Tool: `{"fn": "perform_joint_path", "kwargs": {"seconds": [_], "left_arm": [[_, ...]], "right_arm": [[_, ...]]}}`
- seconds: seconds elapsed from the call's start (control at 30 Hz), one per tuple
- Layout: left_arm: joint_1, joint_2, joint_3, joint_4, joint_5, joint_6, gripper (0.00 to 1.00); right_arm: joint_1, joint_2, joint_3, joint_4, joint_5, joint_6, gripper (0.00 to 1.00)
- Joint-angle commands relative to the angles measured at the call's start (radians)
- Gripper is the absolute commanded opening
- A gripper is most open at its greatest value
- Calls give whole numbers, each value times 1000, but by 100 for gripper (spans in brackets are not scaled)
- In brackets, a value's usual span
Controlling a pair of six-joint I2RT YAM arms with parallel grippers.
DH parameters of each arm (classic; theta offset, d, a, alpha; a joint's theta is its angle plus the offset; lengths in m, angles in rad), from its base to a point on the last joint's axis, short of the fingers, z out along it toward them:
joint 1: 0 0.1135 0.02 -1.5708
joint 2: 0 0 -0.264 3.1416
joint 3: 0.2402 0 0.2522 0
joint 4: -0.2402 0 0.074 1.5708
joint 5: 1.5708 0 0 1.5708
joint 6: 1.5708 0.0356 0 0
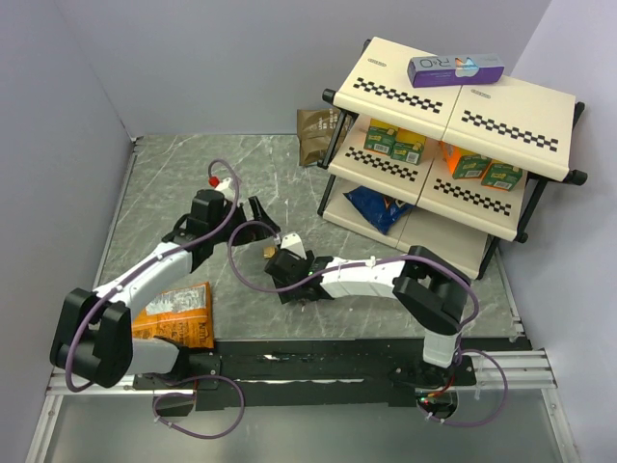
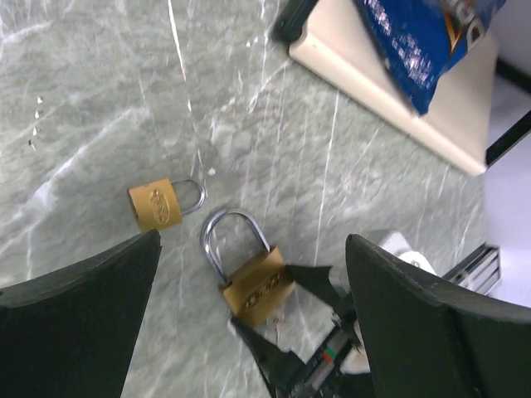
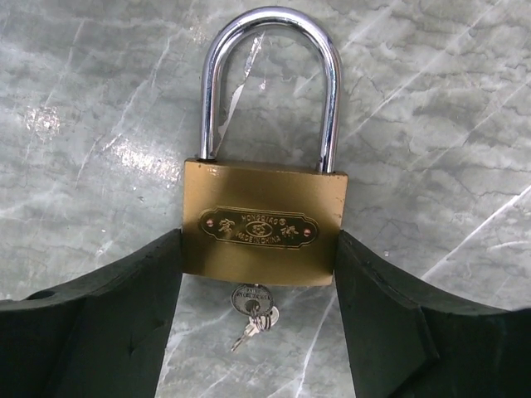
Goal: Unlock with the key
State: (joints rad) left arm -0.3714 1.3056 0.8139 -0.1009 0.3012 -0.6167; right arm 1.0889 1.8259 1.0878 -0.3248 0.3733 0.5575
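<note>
Right end effector (image 3: 259, 245) pinches big padlock (image 3: 259, 211), key (image 3: 252, 302) at base; left end effector (image 2: 253, 240) spread, small padlock (image 2: 155, 205) beside

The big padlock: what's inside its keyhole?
A small silvery key sits in the big padlock's keyhole, spare keys dangling below. Its blade is hidden inside the brass body.

White arm links (image 1: 362, 275), black joints (image 1: 439, 294), looping purple cables (image 1: 234, 193)

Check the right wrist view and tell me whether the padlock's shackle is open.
No: both legs of the shackle sit down inside the body of the brass padlock.
</note>
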Motion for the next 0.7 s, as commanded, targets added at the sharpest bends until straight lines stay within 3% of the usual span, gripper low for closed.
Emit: {"fn": "perform_joint_path", "kwargs": {"seconds": [0.0,0.23,0.43,0.57,0.67], "left_arm": [[-18,-14,-107,137,45,-51,98],[-18,27,-220,295,119,-121,97],[-18,106,-288,458,187,-241,95],[-20,168,-324,614,237,-334,90],[-37,205,-329,645,239,-353,84]], "right_arm": [[-17,29,-55,-5,-63,16,1],[-24,-144,-270,306,-83,33,0],[-27,-261,-390,455,-82,36,0],[-41,-300,-456,535,-93,61,0],[-44,-332,-517,627,-105,82,0]]}}
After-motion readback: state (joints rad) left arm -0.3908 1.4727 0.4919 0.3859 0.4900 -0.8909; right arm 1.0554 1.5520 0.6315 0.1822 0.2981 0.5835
